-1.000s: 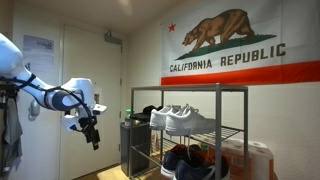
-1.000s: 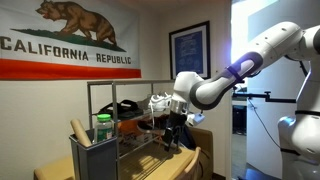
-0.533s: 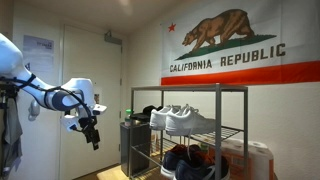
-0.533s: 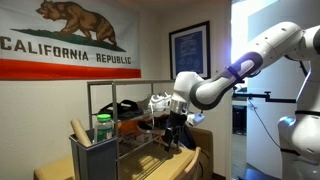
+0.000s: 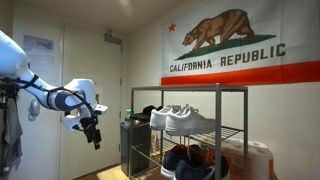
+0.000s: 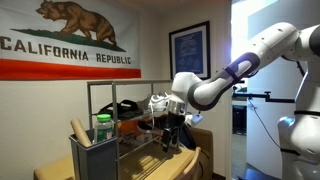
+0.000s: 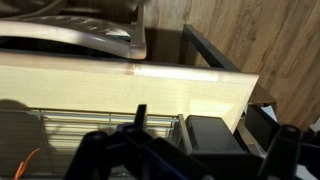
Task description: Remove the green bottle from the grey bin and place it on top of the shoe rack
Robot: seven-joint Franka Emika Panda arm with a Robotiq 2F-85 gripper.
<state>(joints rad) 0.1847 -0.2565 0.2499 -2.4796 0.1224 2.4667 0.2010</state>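
The green bottle [image 6: 103, 128] stands upright in the tall grey bin [image 6: 90, 162], its top above the rim, beside a wooden piece [image 6: 80, 132]. The bin [image 5: 131, 146] stands against the end of the metal shoe rack [image 5: 232, 90], which also shows from the opposite side [image 6: 118, 84]. My gripper [image 5: 94, 138] hangs in the air, fingers pointing down, apart from the bin, in front of the rack. It also shows in an exterior view [image 6: 169, 141]. In the wrist view my gripper [image 7: 190, 162] is open and empty, with a dark box-like shape [image 7: 214, 138] between the fingers.
White sneakers [image 5: 183, 120] sit on the rack's upper shelf, dark shoes [image 5: 185, 160] below. A white and orange container [image 5: 256, 160] stands by the rack's far end. A California flag [image 5: 235, 45] hangs on the wall; a door [image 5: 85, 60] is behind the arm.
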